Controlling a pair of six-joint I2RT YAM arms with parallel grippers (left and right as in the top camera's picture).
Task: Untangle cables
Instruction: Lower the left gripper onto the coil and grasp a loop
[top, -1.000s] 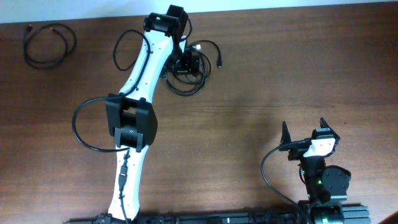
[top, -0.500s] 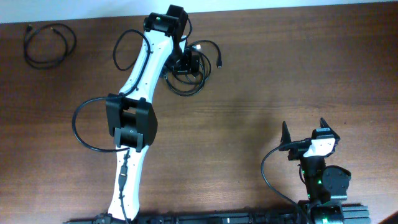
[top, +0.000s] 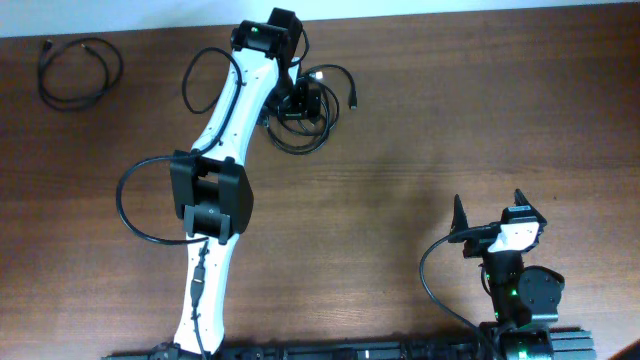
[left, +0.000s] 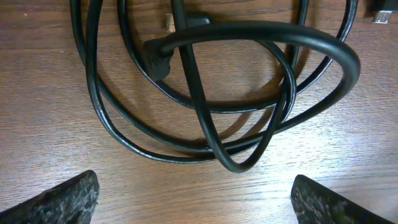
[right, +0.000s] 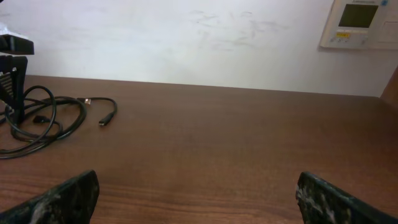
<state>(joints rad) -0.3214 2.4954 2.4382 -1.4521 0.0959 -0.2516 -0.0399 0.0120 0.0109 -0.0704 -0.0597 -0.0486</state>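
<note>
A tangle of thin black cables (top: 318, 122) lies at the far middle of the wooden table. My left gripper (top: 300, 100) hangs right over it. In the left wrist view the overlapping loops (left: 217, 118) fill the upper frame, with a silver-tipped plug (left: 168, 22) near the top. My left gripper (left: 196, 205) is open, its fingers (left: 68, 199) wide apart on bare wood just below the lowest loop. A separate cable loop (top: 75, 72) lies at the far left. My right gripper (top: 492, 207) is open near the front right, far from the cables (right: 43, 121).
The left arm's thick black wires (top: 135, 205) loop beside its elbow. The table's far edge (top: 450, 14) runs just behind the tangle. A white wall with a thermostat (right: 357, 22) stands beyond it. The right arm's base (top: 525, 300) sits at the front right.
</note>
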